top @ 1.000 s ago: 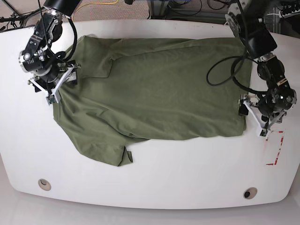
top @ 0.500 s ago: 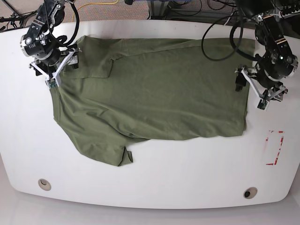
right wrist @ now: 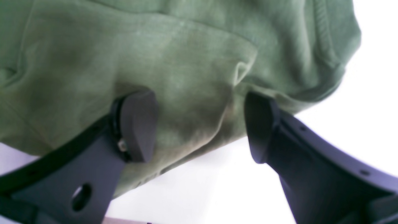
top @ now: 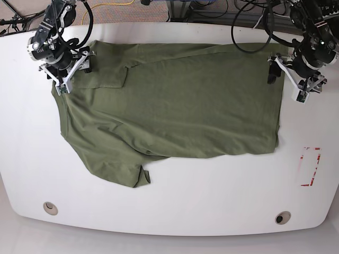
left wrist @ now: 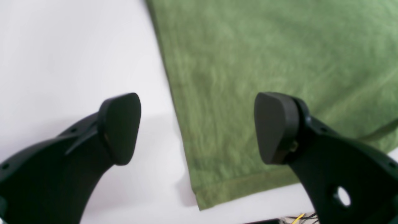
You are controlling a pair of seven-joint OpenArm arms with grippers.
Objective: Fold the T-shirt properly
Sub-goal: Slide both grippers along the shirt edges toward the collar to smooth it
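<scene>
**Both grippers poised at the far corners of the T-shirt**

While the olive-green T-shirt (top: pixel 169 106) lies spread across the white table (top: pixel 212 201), reaching from near its left edge to near its right edge, with one sleeve trailing toward the front edge, the step in hand looks like taking hold of the two far corners for a first fold

At the table's far right corner the left gripper (left wrist: pixel 197 127) hangs with its jaws wide apart and nothing between them; the shirt's hemmed corner lies below the gap, one pad over bare table and the other over cloth

At the far left corner the right gripper (right wrist: pixel 200 124) is likewise spread wide and holds nothing, its jaws straddling a rumpled lump of sleeve and shoulder fabric near the cloth's edge; whether the pads touch the cloth I cannot tell

In the base view both arms reach in from the far edge, wrists bent down toward the table

Next, each gripper probably needs to descend and pinch its corner
</scene>
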